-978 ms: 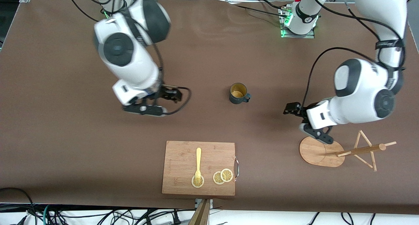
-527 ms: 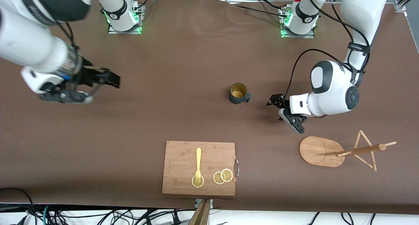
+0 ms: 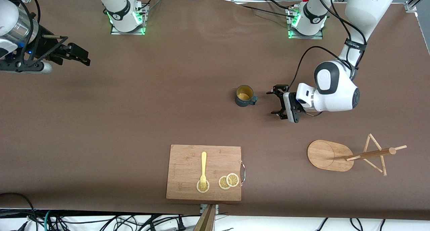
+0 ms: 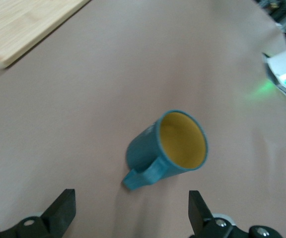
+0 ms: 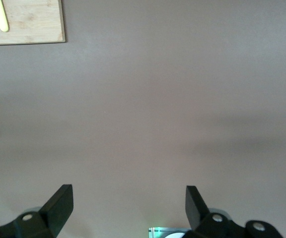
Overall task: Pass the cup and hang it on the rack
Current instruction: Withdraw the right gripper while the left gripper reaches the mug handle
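Cup [image 3: 244, 95] upright mid-table [image 3: 188, 100], dark teal outside, mustard-yellow inside, handle turned toward the left arm's end. Left pincer [image 3: 276, 102] just beside that handle, fingers spread wide, empty, not touching. Right pincer [image 3: 79, 54] at the right arm's end of the table, spread, holding nothing. Rack [image 3: 349, 154] nearer the front camera than the left pincer, toward the left arm's end.
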Tool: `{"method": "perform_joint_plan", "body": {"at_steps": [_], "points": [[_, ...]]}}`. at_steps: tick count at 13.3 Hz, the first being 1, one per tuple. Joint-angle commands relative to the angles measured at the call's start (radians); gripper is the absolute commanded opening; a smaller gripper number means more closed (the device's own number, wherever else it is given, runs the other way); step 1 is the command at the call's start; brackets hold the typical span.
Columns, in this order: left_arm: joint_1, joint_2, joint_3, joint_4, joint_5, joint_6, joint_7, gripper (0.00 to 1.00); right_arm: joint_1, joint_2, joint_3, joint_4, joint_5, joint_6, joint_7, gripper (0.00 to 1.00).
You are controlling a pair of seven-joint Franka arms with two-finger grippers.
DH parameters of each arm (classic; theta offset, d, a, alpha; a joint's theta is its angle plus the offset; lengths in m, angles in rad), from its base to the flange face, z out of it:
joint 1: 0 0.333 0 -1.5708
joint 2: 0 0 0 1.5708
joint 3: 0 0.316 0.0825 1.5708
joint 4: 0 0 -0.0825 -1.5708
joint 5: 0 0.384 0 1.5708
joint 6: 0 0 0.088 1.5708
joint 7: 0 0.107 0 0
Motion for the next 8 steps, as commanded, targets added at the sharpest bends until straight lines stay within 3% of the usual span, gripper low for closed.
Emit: {"method": "perform_joint_plan", "body": {"at_steps": [1,5,8], "points": [[0.008,-0.02,-0.009,-0.043,-0.106,-0.021,0.244,1.0,0.006,-0.011,-0.029,-0.02,-0.032,0.026,-0.056,1.0],[0.008,0.061,-0.049,-0.043,-0.184,-0.022,0.562,1.0,0.003,0.008,-0.068,0.003,-0.032,0.021,-0.073,1.0],[0.029,0.17,-0.05,-0.029,-0.32,-0.112,0.829,1.0,0.004,0.009,-0.072,0.054,-0.08,0.005,-0.07,1.0]]}}
